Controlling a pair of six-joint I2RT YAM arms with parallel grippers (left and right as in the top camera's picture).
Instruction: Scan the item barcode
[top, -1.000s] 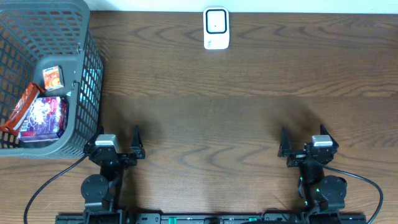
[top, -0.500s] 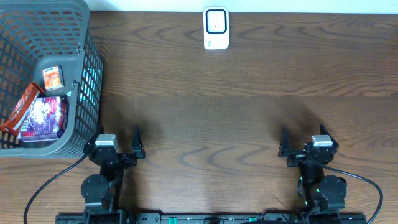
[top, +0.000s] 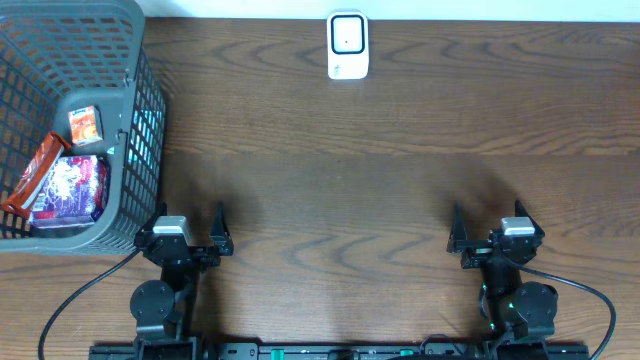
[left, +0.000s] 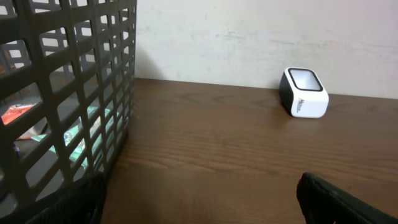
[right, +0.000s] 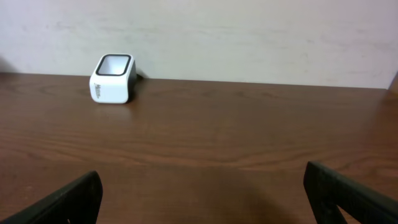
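Note:
Inside the grey mesh basket (top: 143, 120) at the far left lie the items: a small orange packet (top: 85, 124), a red bar (top: 30, 180) and a pink-purple packet (top: 70, 188). The white barcode scanner (top: 348, 45) stands at the back centre, also in the left wrist view (left: 303, 93) and the right wrist view (right: 113, 79). My left gripper (top: 190, 218) rests open at the front left, just beside the basket's near corner, holding nothing (left: 199, 199). My right gripper (top: 488, 222) is open and empty at the front right (right: 202, 190).
The basket's wall (left: 74, 74) fills the left of the left wrist view, packets dimly visible through the mesh. Bare brown wooden table (top: 340, 180) lies between both grippers and the scanner. A pale wall runs behind the table's far edge.

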